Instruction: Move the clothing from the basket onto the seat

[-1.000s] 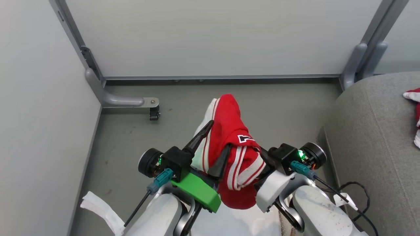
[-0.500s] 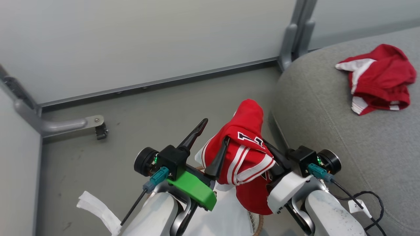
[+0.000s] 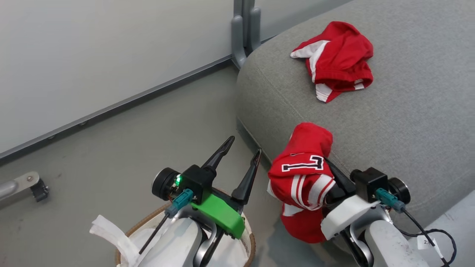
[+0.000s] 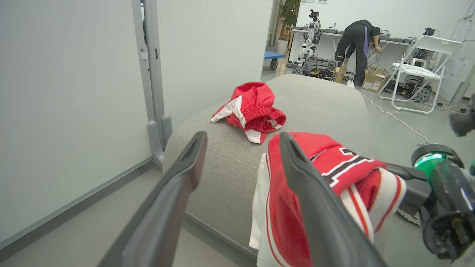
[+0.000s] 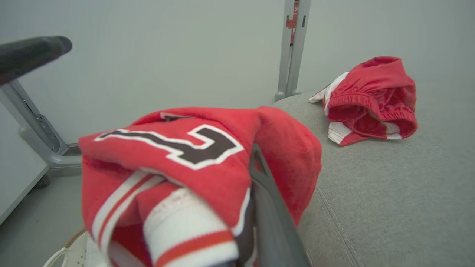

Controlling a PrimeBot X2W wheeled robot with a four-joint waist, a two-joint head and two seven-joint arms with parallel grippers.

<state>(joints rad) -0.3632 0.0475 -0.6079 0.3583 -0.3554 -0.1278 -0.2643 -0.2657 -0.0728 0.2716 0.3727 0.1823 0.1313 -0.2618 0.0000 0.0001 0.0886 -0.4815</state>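
A red jersey (image 3: 302, 168) with white stripes and a black-and-white number hangs bunched from my right gripper (image 3: 328, 167), which is shut on it at the seat's (image 3: 408, 111) near edge. In the right wrist view the jersey (image 5: 200, 148) drapes over one dark finger (image 5: 267, 196). My left gripper (image 3: 245, 144) stands open and empty just left of it, above the basket (image 3: 253, 237). The left wrist view shows the held jersey (image 4: 334, 167) right of its fingers (image 4: 297, 174). A pair of red shorts (image 3: 336, 59) lies crumpled on the grey seat.
A pale partition wall (image 3: 92, 55) with a grey post (image 3: 243, 33) bounds the floor at the back left. A white strip on my left arm sticks out over the basket rim. Far off in the left wrist view a person (image 4: 356, 37) bends over a bench, near a white folding chair (image 4: 419, 70).
The head camera has swung right, bringing the seat into view. My left gripper has opened a little wider, and the jersey still hangs from the right gripper alone.
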